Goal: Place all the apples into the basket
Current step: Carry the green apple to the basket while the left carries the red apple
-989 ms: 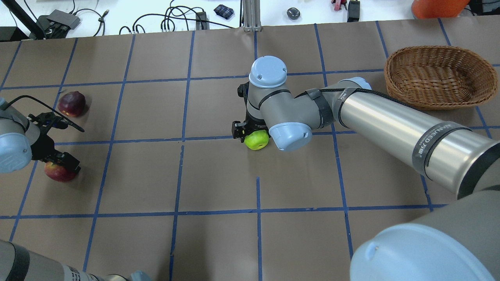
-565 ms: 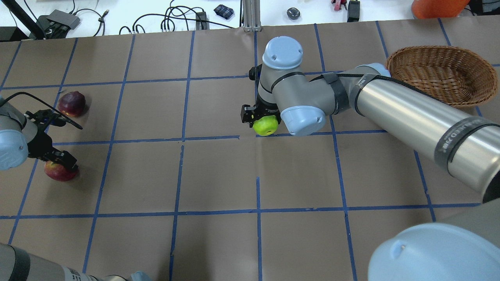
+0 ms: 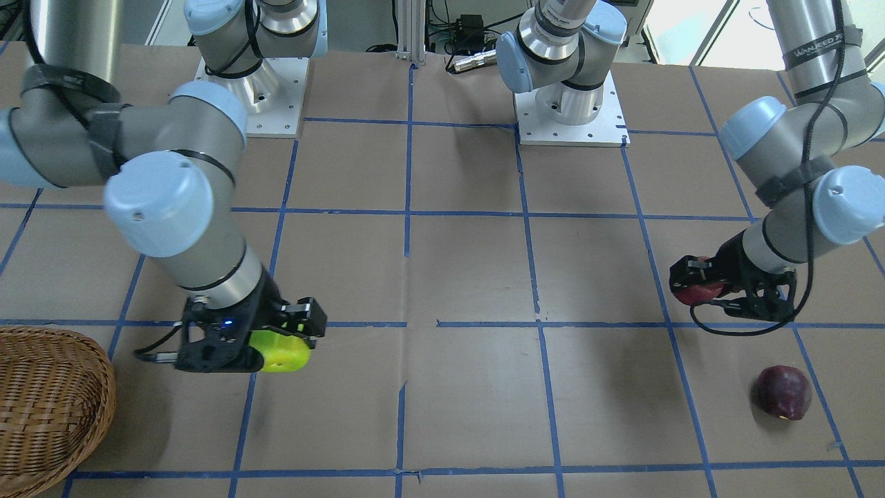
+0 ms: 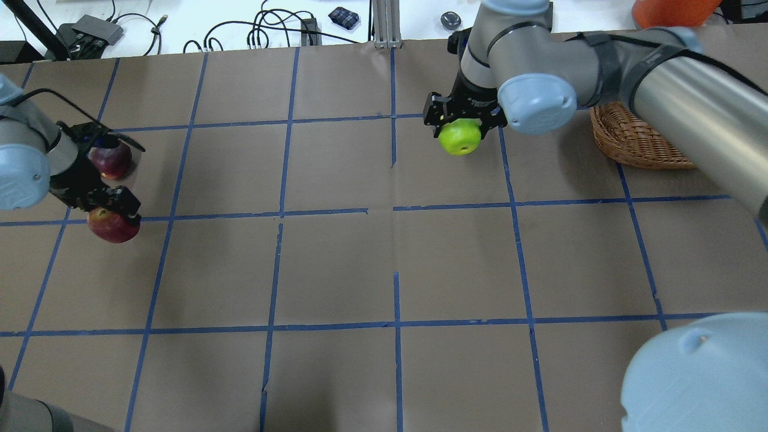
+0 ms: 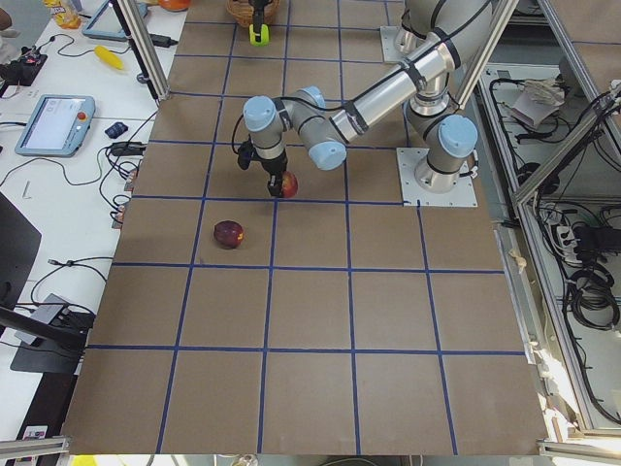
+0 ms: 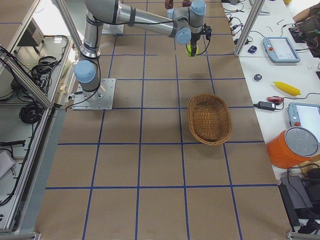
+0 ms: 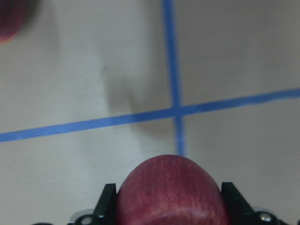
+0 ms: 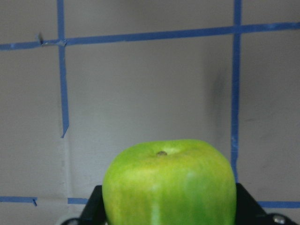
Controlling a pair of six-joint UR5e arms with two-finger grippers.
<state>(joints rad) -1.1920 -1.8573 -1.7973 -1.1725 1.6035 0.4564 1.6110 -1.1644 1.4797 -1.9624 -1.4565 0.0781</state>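
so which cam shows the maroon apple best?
Exterior front-facing: the maroon apple lies whole and unobstructed. Overhead: the left arm partly covers it. Exterior left: whole but small. Left wrist: a blurred corner sliver. Exterior right, right wrist: not discernible.

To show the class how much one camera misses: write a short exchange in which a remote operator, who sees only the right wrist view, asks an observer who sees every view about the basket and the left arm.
Operator: I see only the green apple held in the right gripper. Where is the basket?
Observer: The basket stands empty on the table, further to the robot's right than your gripper.
Operator: Is the left arm busy?
Observer: Yes. The left gripper is shut on the red apple.
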